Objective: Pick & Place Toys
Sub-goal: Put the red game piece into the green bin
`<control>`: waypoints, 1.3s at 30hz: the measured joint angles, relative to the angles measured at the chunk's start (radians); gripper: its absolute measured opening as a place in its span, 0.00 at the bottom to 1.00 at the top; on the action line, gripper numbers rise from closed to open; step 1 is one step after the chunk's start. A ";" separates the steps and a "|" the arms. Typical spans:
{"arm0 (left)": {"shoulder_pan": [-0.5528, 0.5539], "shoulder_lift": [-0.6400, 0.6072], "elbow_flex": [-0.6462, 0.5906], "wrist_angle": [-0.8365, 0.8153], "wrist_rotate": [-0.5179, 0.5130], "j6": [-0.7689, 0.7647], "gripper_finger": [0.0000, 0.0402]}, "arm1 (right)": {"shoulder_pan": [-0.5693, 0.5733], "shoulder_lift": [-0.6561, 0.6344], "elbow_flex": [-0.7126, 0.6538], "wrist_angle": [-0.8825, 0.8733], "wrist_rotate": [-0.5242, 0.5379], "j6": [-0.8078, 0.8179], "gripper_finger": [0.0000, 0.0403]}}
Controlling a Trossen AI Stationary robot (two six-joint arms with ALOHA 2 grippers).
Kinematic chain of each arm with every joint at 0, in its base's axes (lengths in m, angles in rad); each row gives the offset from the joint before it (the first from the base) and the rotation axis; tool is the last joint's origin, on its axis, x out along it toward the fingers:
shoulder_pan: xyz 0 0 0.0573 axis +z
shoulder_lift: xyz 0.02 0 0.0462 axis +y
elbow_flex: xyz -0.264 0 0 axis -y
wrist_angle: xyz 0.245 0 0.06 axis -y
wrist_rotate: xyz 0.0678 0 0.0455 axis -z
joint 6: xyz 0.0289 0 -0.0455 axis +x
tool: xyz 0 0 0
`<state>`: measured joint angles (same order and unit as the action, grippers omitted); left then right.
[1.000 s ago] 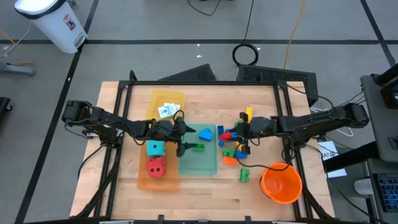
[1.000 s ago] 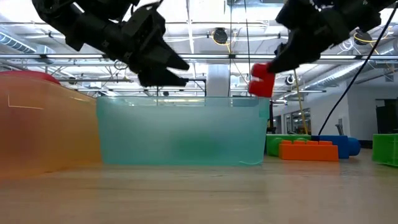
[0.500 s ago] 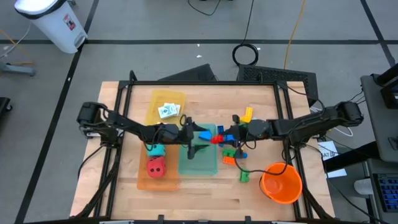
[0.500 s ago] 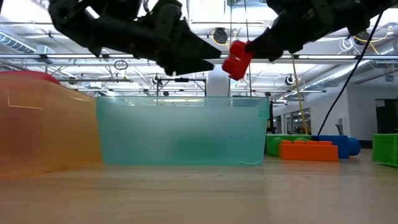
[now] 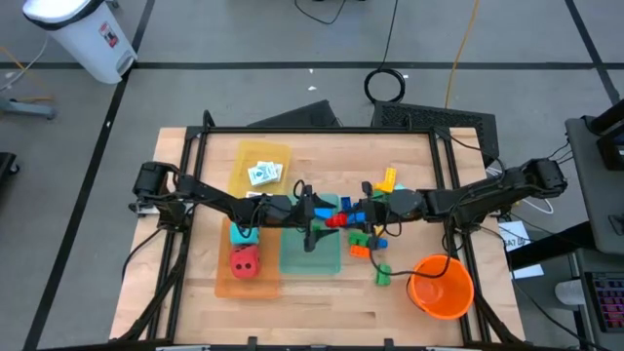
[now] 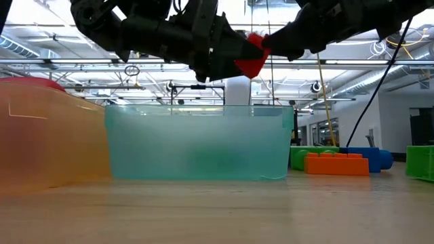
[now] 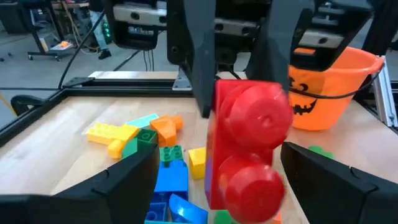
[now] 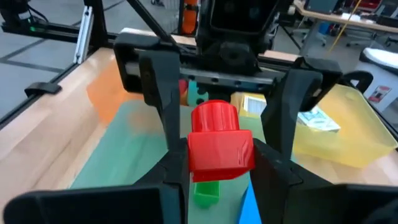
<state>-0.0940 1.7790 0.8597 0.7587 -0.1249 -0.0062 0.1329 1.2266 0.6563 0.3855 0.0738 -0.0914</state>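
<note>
High view: right gripper (image 5: pixel 337 219) clamps one red brick (image 5: pixel 336 220) between open left gripper (image 5: pixel 314 213) fingers, over one teal tray (image 5: pixel 310 255)

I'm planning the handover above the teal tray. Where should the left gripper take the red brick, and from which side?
Probably on the stud end of the red brick, the half that sticks out past the right gripper, which is shut on the other end. The left gripper faces it head-on with open fingers either side, so come straight in and close on the free flat sides.
</note>
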 joint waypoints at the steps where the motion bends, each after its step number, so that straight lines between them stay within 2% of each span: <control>1: 0.000 0.000 0.000 0.000 -0.003 -0.002 0.85 | 0.000 0.000 0.000 0.006 0.000 0.000 0.23; 7: 0.001 0.000 0.000 0.006 -0.007 -0.002 0.84 | 0.000 0.018 0.000 0.023 0.000 -0.004 0.23; 10: 0.001 0.000 0.000 0.004 -0.007 -0.003 0.79 | 0.000 0.025 0.001 0.038 0.000 -0.004 0.23; 13: 0.001 0.000 0.000 -0.001 0.002 -0.011 0.67 | 0.000 0.033 0.000 0.030 0.000 -0.008 0.23; 19: 0.001 0.000 0.000 0.001 0.024 -0.016 0.35 | -0.001 0.031 0.000 0.037 0.004 -0.014 0.23; 26: 0.003 -0.002 0.000 -0.002 0.024 -0.018 0.34 | -0.001 0.031 0.000 0.032 0.005 -0.015 0.23; 29: 0.004 -0.039 0.002 -0.058 0.028 -0.020 0.34 | -0.001 0.023 0.001 0.021 0.005 -0.010 0.28; 34: -0.003 -0.166 0.002 -0.313 0.003 -0.041 0.34 | 0.001 -0.033 0.000 -0.059 0.000 -0.003 0.40; 39: -0.030 -0.259 0.001 -0.629 -0.123 -0.113 0.34 | 0.000 -0.105 0.000 -0.140 0.005 0.000 0.48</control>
<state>-0.1238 1.5202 0.8608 0.1292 -0.2479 -0.1194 0.1326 1.1220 0.6563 0.2454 0.0792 -0.0917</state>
